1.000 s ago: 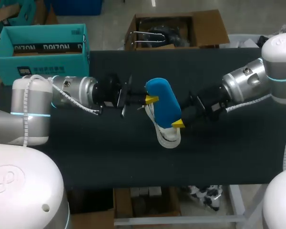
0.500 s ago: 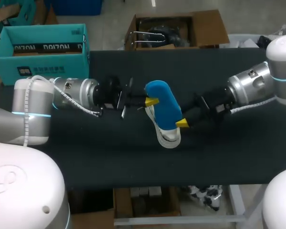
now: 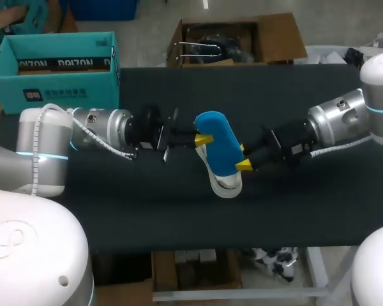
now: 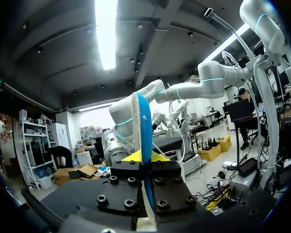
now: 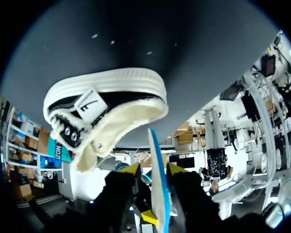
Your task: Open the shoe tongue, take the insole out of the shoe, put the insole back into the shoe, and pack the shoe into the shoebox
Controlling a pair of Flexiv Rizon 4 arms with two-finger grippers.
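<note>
Insole [image 3: 216,143]: clamped by left pincer [image 3: 203,138] above shoe [image 3: 225,182]; right pincer [image 3: 242,157], now parted, is at the insole; reinsertion is judged pending.

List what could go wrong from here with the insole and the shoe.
The left gripper pinches the insole only at its edge, so it may slip or twist loose. The shoe lies unheld on the table under the insole; pushing the insole in may shove it away. The right gripper is at the insole's other side, so opposing pulls may bend it.
</note>
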